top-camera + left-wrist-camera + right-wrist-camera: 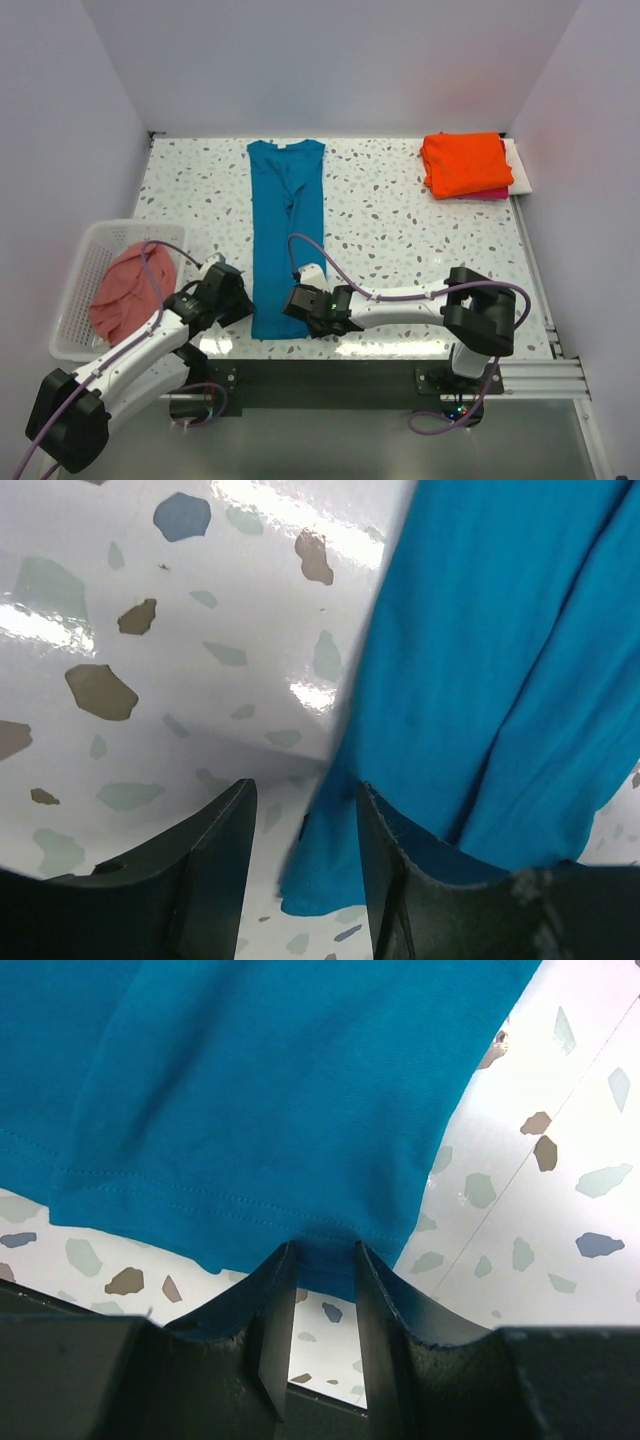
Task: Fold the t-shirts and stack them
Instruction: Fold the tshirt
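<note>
L gripper (pixel 305 820) is sitting at 6 o'clock on the terrazzo table (pixel 400 230). Its jaws are standing apart w/ the near-left corner of the teal tee (pixel 285 230) lying in the gap, nothing pinched. R gripper (pixel 318 1270) is hovering near it at the near-right corner, jaws only narrowly apart and straddling the stitched hem. Tabletop is showing btwn the fingers, so by my read it isn't clamping yet.

The teal tee is lying as a long narrow strip, sleeves out of sight, running from 6 toward 12 w/ the collar at the far end. White lattice basket (pixel 75 270) is sitting at the table's left edge, approx 8 o'clock, w/ the salmon-pink tee (pixel 125 295) bunched inside. At 2 o'clock the orange tee (pixel 465 163) is resting folded on the magenta tee (pixel 495 194), only a sliver of that showing.

Handling: the cloth is looking light, limp and layered. It will likely be sagging and its layers sliding apart unless both corners get taken thru all layers, right at the hem, and lifted together, level.
</note>
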`<action>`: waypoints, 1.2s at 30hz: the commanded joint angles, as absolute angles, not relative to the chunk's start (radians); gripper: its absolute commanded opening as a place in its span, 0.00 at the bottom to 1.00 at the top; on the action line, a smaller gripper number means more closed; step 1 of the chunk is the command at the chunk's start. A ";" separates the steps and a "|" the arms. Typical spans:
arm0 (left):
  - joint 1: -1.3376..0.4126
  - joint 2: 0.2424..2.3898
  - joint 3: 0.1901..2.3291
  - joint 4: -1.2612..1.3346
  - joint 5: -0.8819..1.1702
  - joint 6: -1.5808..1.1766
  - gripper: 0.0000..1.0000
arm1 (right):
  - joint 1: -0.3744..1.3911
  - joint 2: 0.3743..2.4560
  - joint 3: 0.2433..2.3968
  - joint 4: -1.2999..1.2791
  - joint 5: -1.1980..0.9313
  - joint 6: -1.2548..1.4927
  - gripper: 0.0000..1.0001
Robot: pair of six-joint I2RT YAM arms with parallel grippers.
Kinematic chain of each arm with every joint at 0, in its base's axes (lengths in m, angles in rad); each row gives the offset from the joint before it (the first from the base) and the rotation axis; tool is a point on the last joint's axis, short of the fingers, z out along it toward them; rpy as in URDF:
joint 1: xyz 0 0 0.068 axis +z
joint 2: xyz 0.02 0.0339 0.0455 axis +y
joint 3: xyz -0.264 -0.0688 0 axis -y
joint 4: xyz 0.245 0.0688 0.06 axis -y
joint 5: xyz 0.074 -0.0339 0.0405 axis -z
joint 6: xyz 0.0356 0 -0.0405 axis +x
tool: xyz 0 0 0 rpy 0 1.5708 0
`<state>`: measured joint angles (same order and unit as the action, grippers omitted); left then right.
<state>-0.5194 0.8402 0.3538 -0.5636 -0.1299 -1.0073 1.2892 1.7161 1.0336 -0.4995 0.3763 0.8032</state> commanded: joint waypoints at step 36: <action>-0.643 0.877 0.334 -0.614 -0.029 -1.069 0.00 | 1.296 1.542 0.946 -0.491 0.462 0.894 0.31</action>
<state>-0.6365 0.8642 0.3401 -0.5816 -0.0540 -1.0882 1.2896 1.5642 0.8970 -0.4896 0.3950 0.8898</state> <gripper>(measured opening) 0.018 0.295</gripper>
